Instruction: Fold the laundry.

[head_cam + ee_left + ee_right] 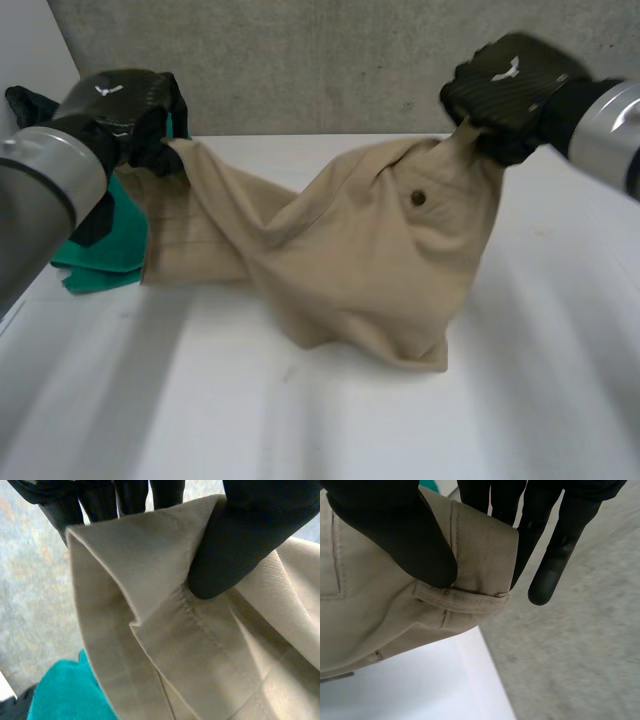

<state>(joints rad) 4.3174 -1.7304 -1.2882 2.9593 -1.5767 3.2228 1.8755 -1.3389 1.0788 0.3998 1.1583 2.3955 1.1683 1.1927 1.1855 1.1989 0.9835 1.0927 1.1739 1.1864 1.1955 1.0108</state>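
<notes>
Beige trousers (350, 250) hang between my two hands above the white table (300, 420), sagging in the middle with their lower part clear of it. My left hand (130, 110) pinches the hem of a trouser leg at the far left; its thumb (240, 545) presses the beige cloth (165, 630) against the fingers. At the far right my right hand (505, 90) grips a waistband corner, near a dark button (418, 198). There its thumb (405, 540) clamps the beige waistband (480, 555) against the fingers (555, 575).
A green garment (105, 250) lies on the table at the left, partly under the trousers and below my left arm; it is also seen as green cloth (65, 695) under the left hand. A grey wall (320, 60) stands behind the table's far edge.
</notes>
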